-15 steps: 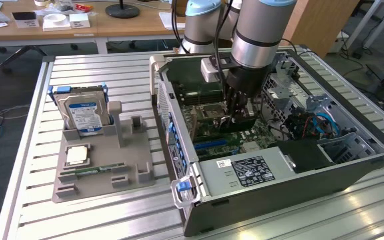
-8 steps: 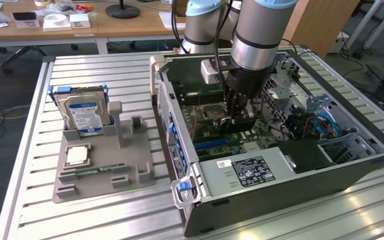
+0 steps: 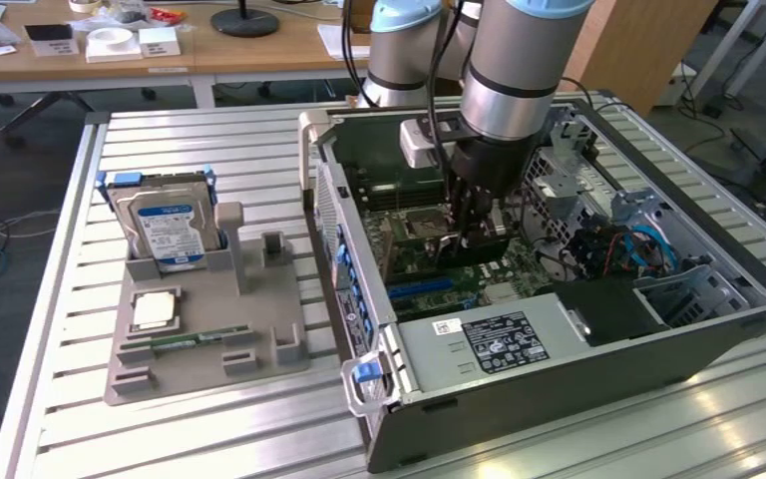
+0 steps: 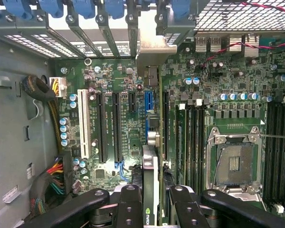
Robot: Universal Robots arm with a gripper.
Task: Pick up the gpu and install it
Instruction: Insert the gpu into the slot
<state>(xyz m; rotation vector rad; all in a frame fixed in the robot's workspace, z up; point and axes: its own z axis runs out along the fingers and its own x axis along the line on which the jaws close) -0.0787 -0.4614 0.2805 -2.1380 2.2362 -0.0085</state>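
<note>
My gripper (image 3: 471,232) reaches down into the open computer case (image 3: 702,329), over the motherboard (image 3: 417,249). It is shut on the gpu (image 3: 487,251), a thin dark card held on edge. In the wrist view the gpu (image 4: 152,164) runs edge-on from between my black fingers (image 4: 128,199) toward its silvery bracket (image 4: 154,45), which sits at the case's rear slot openings. The card stands over the blue expansion slot (image 4: 147,102), beside two long black slots (image 4: 109,128). Whether its edge connector touches the slot is hidden.
An empty CPU socket (image 4: 232,164) and memory slots (image 4: 280,142) lie beside the card. The power supply (image 3: 490,341) fills the case's near end. Outside, a grey fixture (image 3: 216,344) holds a hard drive (image 3: 164,228), a CPU chip (image 3: 153,311) and a memory stick (image 3: 196,340).
</note>
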